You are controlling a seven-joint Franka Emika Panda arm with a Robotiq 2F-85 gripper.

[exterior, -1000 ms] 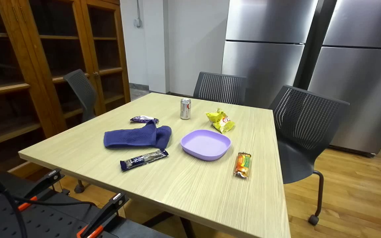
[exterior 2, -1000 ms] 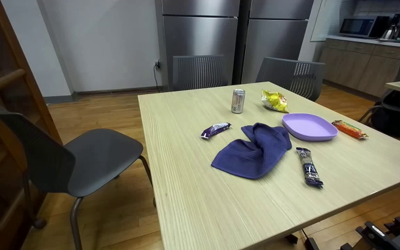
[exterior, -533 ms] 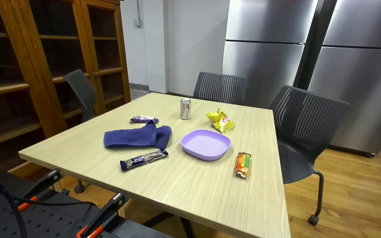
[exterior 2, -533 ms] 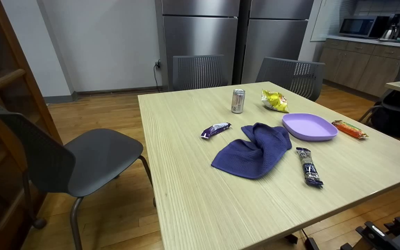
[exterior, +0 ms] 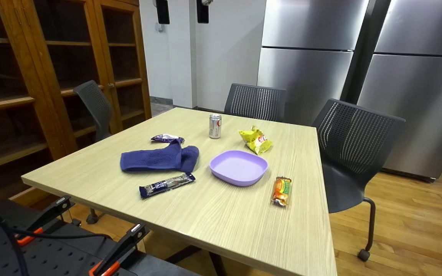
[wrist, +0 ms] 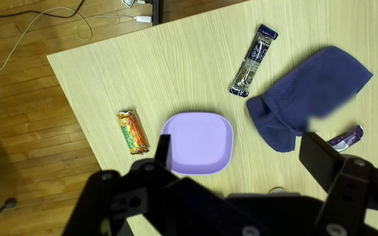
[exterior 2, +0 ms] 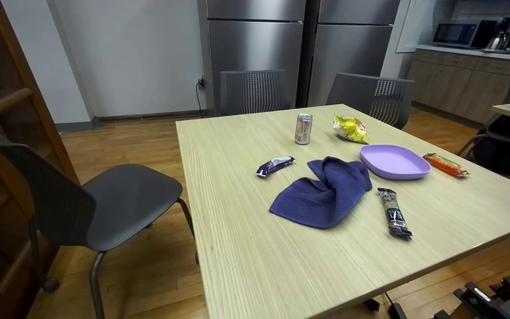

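In an exterior view, a robot's gripper (exterior: 182, 18) hangs high over a pale wooden table (exterior: 225, 222), its two dark fingers (exterior: 203, 14) parted wide and holding nothing. The lilac plate (exterior: 238, 168) rests below and to the right of their gap. A navy towel (exterior: 155, 159) lies bunched to the plate's left, a nut bar (exterior: 166, 185) on the near side of the towel, an orange snack packet (exterior: 281, 191) near and right, a yellow chip bag (exterior: 256, 141) and an upright silver soda can (exterior: 215, 126) farther back.

In an exterior view, no part of the gripper shows. The plate sits at right, between towel and orange packet, while a purple-wrapped bar (exterior 2: 275, 166) lies far and left of the towel.

In the wrist view, the fingers stand well apart, nothing gripped. The middle of the gap falls between plate and towel; the plate is offset toward the finger on this view's left, whose tip covers part of its rim from this angle without apparent contact. A rounded rectangle, the plate runs its slightly longer way roughly along the line from finger to finger. The nut bar's long axis cuts across that line.
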